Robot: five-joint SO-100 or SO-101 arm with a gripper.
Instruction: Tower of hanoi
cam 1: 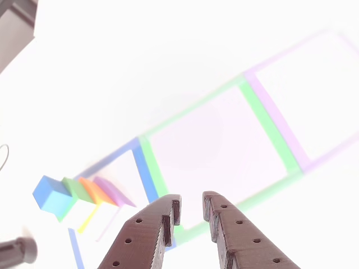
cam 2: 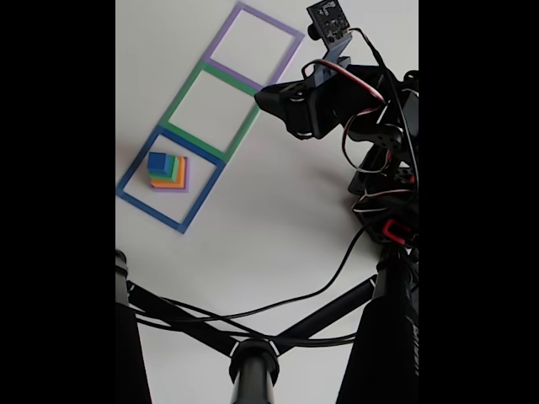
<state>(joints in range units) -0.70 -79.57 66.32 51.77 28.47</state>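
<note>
The Tower of hanoi stands as one stack (cam 2: 167, 171) inside the blue tape square (cam 2: 135, 175) in the fixed view: a small blue cube on top, then green, orange and purple blocks, each wider than the one above. In the other view the stack (cam 1: 76, 196) is washed out at the lower left. My gripper (cam 1: 191, 206) enters from the bottom edge with its brown fingers slightly apart and nothing between them. In the fixed view my gripper (cam 2: 263, 97) hangs over the right edge of the green tape square (cam 2: 187, 93), well right of the stack.
A purple tape square (cam 2: 221, 38) lies beyond the green one. The arm's body and cables (cam 2: 383, 160) fill the right side. Black tripod legs (cam 2: 253, 362) and a cable cross the bottom. A dark object (cam 1: 14, 28) sits at the top left.
</note>
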